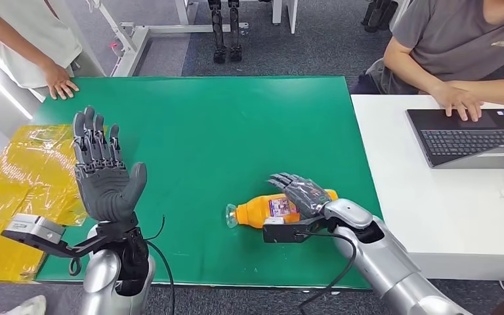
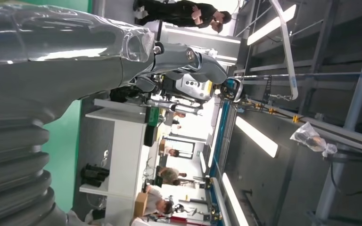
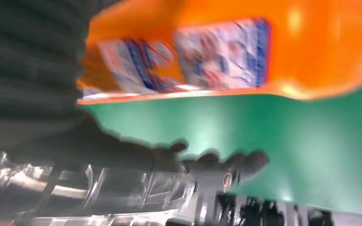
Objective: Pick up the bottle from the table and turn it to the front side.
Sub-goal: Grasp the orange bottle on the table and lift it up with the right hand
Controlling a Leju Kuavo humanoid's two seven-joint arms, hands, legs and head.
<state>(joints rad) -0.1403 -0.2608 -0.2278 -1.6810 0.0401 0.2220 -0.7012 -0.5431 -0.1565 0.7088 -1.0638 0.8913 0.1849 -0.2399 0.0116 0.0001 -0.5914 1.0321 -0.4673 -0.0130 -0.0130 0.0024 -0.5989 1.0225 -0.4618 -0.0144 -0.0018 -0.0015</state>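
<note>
Lying on its side on the green surface (image 1: 236, 131), the orange bottle (image 1: 262, 211) looks light, smooth, prone to rolling — best gripped mid-body. Right hand (image 1: 300, 193) drapes over it, grasp uncertain; left hand (image 1: 102, 172) is raised, fingers spread, empty.

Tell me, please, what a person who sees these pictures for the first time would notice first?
First, the orange bottle lying on its side on the green table, with the right robot hand laid over its label end. Next, the left robot hand, raised upright with its palm open near the table's left edge. A person's hand rests on the far left corner.
</note>
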